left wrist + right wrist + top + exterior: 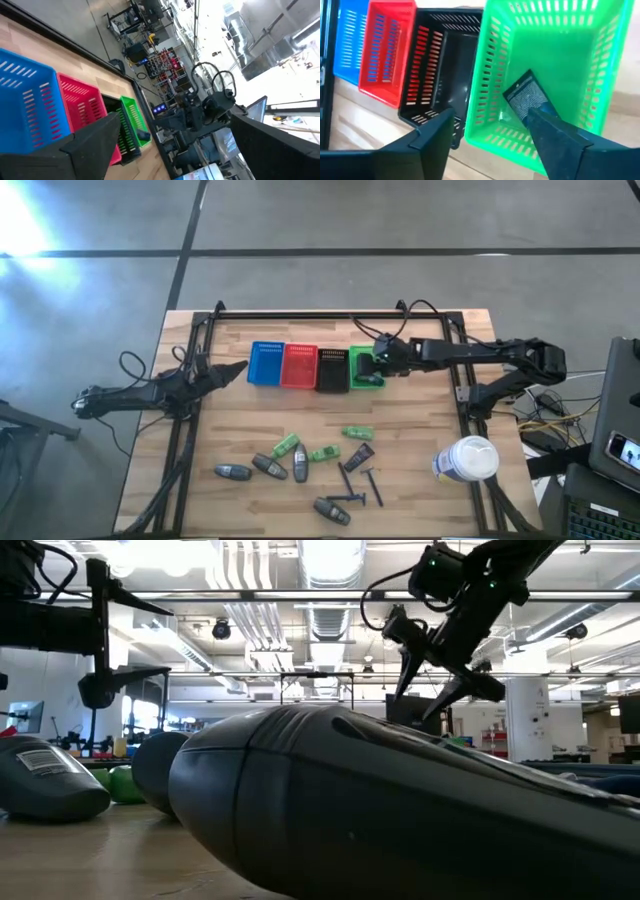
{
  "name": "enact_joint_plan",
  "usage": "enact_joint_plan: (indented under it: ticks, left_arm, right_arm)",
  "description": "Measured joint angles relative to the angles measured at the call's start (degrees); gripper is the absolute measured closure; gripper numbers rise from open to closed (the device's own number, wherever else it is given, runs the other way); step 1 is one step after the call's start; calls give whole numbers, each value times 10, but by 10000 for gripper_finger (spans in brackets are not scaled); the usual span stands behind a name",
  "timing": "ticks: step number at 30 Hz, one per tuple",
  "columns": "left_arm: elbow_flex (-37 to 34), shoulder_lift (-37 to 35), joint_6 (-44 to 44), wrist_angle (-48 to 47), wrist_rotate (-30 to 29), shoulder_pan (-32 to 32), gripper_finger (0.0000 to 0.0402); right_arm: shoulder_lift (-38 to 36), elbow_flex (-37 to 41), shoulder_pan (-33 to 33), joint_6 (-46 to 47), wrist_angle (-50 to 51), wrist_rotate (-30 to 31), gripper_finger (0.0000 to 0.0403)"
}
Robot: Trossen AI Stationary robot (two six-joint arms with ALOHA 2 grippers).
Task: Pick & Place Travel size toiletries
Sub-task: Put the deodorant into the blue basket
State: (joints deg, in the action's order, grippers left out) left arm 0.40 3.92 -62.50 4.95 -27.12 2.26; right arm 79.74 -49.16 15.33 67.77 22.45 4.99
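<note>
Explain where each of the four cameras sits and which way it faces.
High: overhead, looking down; both arms, right gripper over the green basket.
Low: at tabletop height, looking across; a grey bottle fills the front, right gripper above.
Left wrist: past its own fingers toward the baskets.
Right wrist: down into the green basket, a black tube inside.
Both wrist views share the basket row.

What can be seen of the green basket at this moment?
The green basket is a small rectangular bin of bright green plastic with slotted mesh walls, standing upright and open-topped. It is the rightmost of a row of four, right beside the black basket, near the far edge of the wooden table. A black tube with white print lies tilted inside it. The right hand hovers over it, fingers open.
</note>
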Motion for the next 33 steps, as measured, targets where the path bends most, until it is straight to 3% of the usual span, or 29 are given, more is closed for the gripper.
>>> enact_joint_plan:
  ticks: [5, 8, 11, 13, 17, 22, 26, 29, 33]
  left_arm:
    - [0, 0, -20, 14, -38, 0, 19]
    - [5, 2, -17, 44, -14, 2, 19]
    - [64, 23, -10, -54, 51, -3, 19]
    - [127, 56, -11, -190, 84, -7, 19]
    - [249, 182, 5, -426, 208, -17, 19]
    - [370, 362, 100, -499, 338, -68, 19]
    - [461, 493, 181, -573, 331, -168, 19]
    - [502, 585, 217, -645, 278, -259, 19]
    - [539, 670, 183, -683, 249, -359, 19]
  right_arm:
    - [-1, -29, 0, -61, 63, 6, 118]
    - [-1, -44, 0, -85, 85, 7, 104]
    - [-1, -53, 0, -107, 95, 7, 93]
    - [-1, -61, 0, -118, 99, 7, 87]
    - [-1, -70, 0, -143, 113, 6, 78]
    - [-2, -71, 0, -172, 121, -5, 68]
    - [-1, -70, 0, -195, 123, -9, 62]
    - [-1, -70, 0, -217, 123, -9, 57]
    - [-1, -70, 0, -252, 123, -9, 51]
